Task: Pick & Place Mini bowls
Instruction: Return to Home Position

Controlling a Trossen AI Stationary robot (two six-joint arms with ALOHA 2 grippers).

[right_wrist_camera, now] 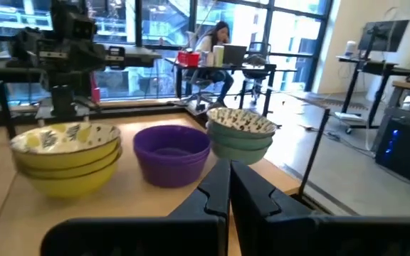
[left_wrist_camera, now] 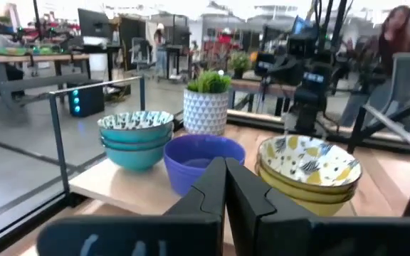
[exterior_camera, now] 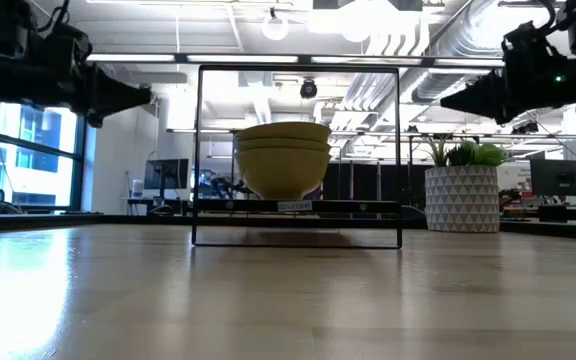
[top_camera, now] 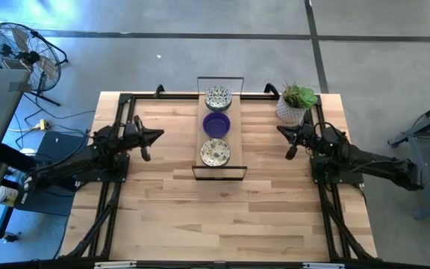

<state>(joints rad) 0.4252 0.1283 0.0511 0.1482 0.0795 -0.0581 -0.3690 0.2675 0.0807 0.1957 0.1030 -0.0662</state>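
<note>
Three lots of mini bowls sit in a row on a pale shelf inside a black wire frame [top_camera: 219,170] at mid-table. A teal stack with speckled insides [top_camera: 217,97] [left_wrist_camera: 135,139] [right_wrist_camera: 240,135] is farthest. A purple bowl [top_camera: 216,124] [left_wrist_camera: 203,160] [right_wrist_camera: 171,153] is in the middle. A yellow stack with a cream patterned inside [top_camera: 216,152] [exterior_camera: 283,160] [left_wrist_camera: 308,171] [right_wrist_camera: 66,156] is nearest. My left gripper [top_camera: 155,135] [left_wrist_camera: 226,186] hovers left of the frame, shut, pointing at the bowls. My right gripper [top_camera: 281,131] [right_wrist_camera: 230,188] hovers right of it, shut.
A white patterned pot with a green plant [top_camera: 295,103] [exterior_camera: 461,198] stands at the table's far right corner, just behind my right gripper. The frame's thin black posts [exterior_camera: 200,150] rise around the bowls. A fan [top_camera: 17,48] stands on the floor off the table's left.
</note>
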